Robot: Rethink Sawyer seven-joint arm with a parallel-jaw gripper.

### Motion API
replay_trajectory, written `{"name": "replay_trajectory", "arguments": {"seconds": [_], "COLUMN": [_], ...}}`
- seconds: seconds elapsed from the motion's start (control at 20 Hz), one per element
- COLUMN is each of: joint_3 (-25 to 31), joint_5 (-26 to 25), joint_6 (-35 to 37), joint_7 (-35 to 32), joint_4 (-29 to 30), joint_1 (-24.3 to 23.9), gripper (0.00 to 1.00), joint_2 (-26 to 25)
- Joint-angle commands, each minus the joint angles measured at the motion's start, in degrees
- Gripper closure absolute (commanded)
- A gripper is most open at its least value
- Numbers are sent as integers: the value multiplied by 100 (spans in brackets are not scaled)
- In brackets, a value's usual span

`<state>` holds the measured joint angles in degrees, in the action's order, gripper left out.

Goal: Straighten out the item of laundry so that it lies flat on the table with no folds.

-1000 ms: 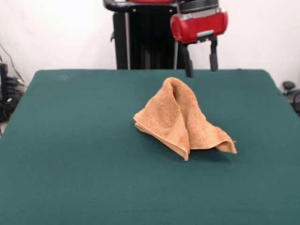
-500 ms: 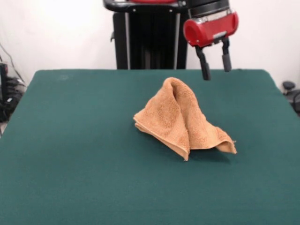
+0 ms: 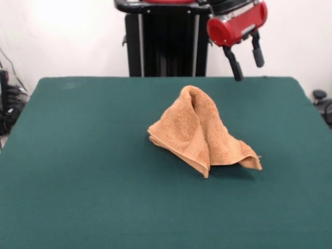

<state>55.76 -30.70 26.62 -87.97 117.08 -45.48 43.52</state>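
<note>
The orange-tan towel [image 3: 202,132] lies on the dark green table [image 3: 78,155], a little right of the middle. It is bunched into a peaked heap with folded layers; one corner spreads toward the right front. No tag shows. My gripper [image 3: 248,66] hangs from its red housing above the table's far edge, up and to the right of the towel's peak. It is tilted, open and empty, clear of the cloth.
The robot's black pedestal [image 3: 161,41] stands behind the table's far edge. Some dark equipment [image 3: 8,104] shows off the table's left side and a dark object [image 3: 321,101] off its right side.
The gripper has moved to the right and slightly up, away from the towel's peak, and has tilted. The towel has not moved.
</note>
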Motion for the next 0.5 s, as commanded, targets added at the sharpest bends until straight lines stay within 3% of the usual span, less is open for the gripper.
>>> {"name": "replay_trajectory", "arguments": {"seconds": [0.05, 0.3, 0.5], "joint_3": [659, 387, 395], "joint_5": [-151, -627, -723], "joint_6": [1634, 1790, 1874], "joint_7": [2239, 2475, 2530], "joint_4": [-287, -756, -958], "joint_1": [125, 201, 167], "gripper": [0, 0, 0], "joint_2": [-983, -1393, -1578]}}
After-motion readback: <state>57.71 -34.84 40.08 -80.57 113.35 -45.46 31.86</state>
